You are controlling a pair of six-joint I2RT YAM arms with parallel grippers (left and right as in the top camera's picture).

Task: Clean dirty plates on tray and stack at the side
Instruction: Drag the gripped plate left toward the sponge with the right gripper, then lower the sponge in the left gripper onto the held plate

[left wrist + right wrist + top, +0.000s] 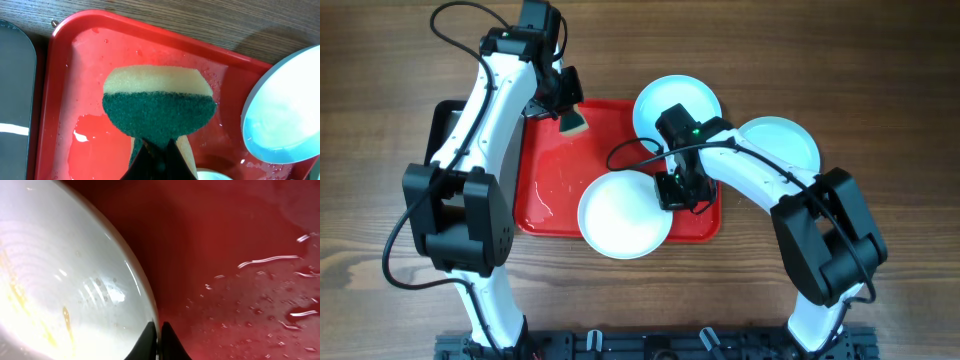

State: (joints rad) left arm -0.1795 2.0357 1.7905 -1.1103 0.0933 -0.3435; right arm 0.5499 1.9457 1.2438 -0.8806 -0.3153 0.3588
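Right gripper (160, 339), jaws nearly closed, pinches the plate (65, 270) rim; plate extends left of its tips. Judged rigid, slippery, fragile: hold the rim. Left gripper (155, 161) clamps sponge (159, 107).

surface: brown wood-grain table (880, 60) | near edge: black rail (650, 345) | light: even, soft shadows

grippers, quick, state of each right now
Left gripper: closed on the sponge.
Right gripper: closed on the dirty plate at its rim.
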